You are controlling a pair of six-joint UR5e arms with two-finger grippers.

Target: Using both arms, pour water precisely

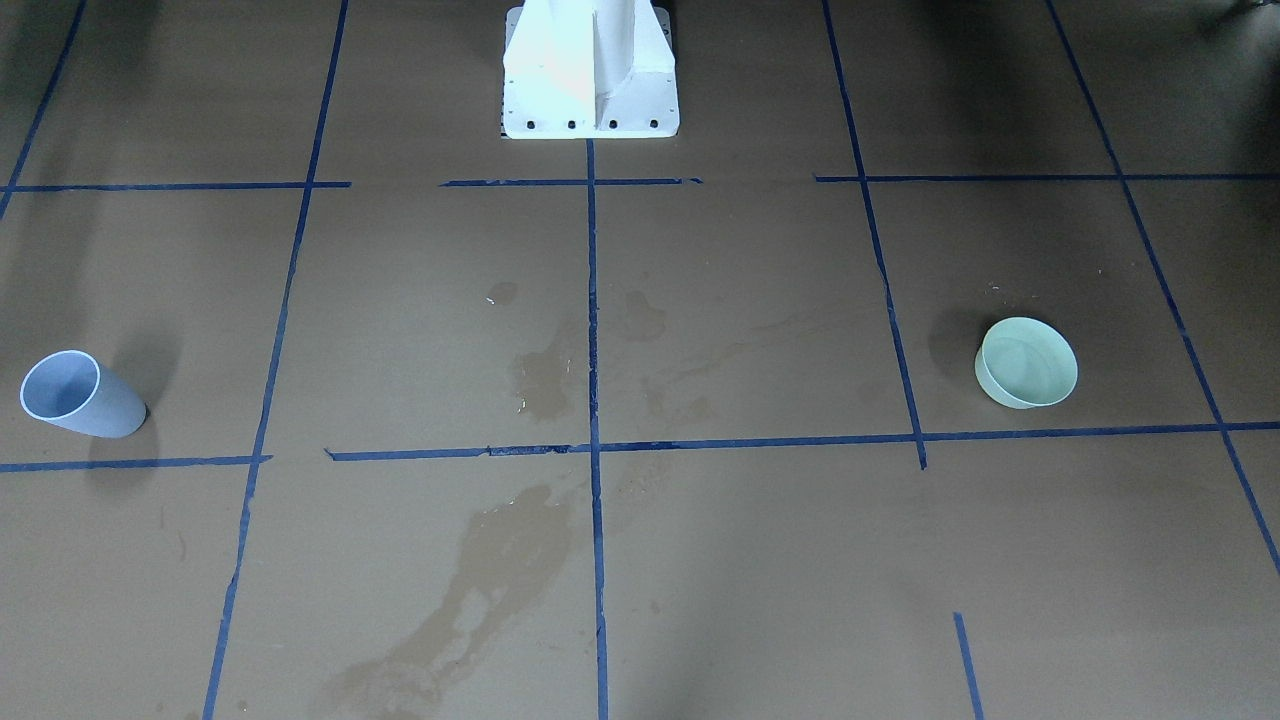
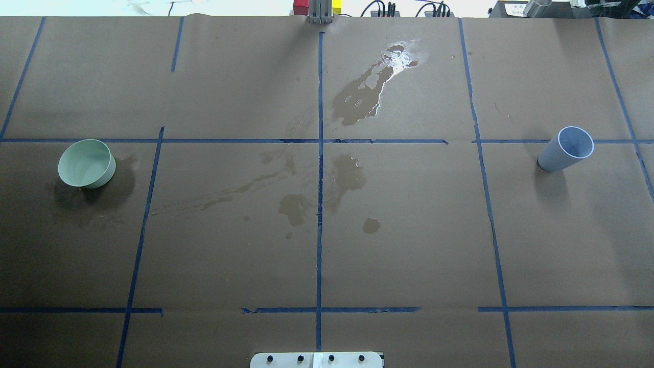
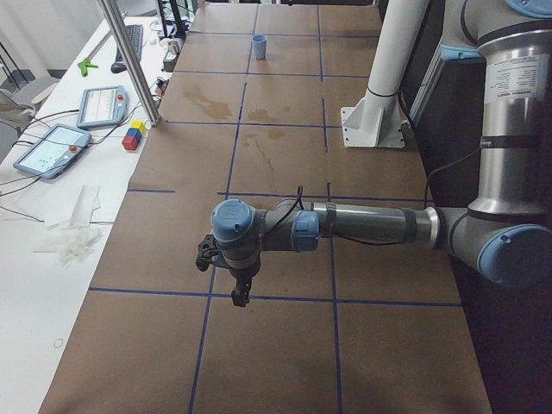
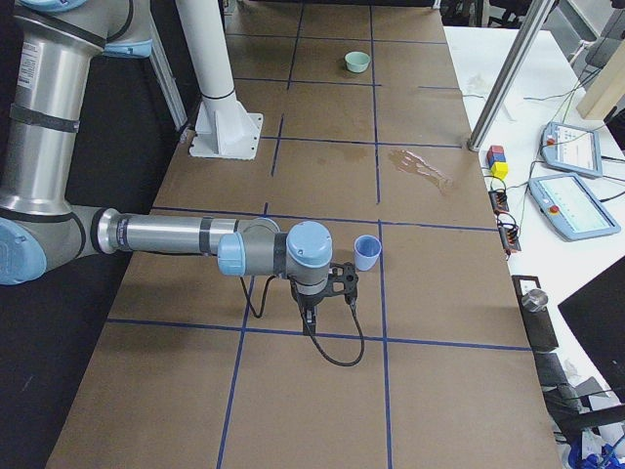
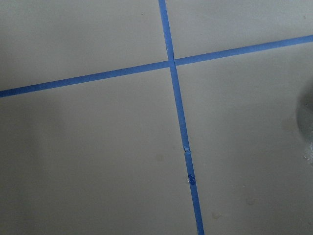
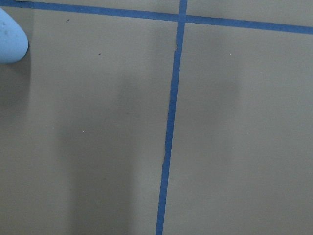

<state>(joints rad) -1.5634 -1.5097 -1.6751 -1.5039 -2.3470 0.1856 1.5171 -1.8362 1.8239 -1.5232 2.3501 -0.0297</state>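
A pale blue cup [image 2: 567, 148] stands upright on the brown paper at my right side; it also shows in the front view [image 1: 80, 393] and at the right wrist view's edge [image 6: 10, 36]. A pale green bowl [image 2: 86, 163] stands at my left side. I cannot make out water in either. My left arm [image 3: 371, 226] reaches over the table, its gripper [image 3: 237, 289] pointing down and hiding the bowl. My right arm [image 4: 166, 234] holds its gripper [image 4: 311, 318] just beside the cup [image 4: 367, 253]. I cannot tell whether either gripper is open or shut.
Blue tape lines [image 2: 320, 153] divide the paper into squares. Wet stains [image 2: 347, 176] darken the middle, and a glinting puddle [image 2: 398, 56] lies at the far side. The white pedestal [image 1: 590, 70] stands at the robot's edge. Tablets and coloured blocks [image 3: 134, 135] lie on the side desk.
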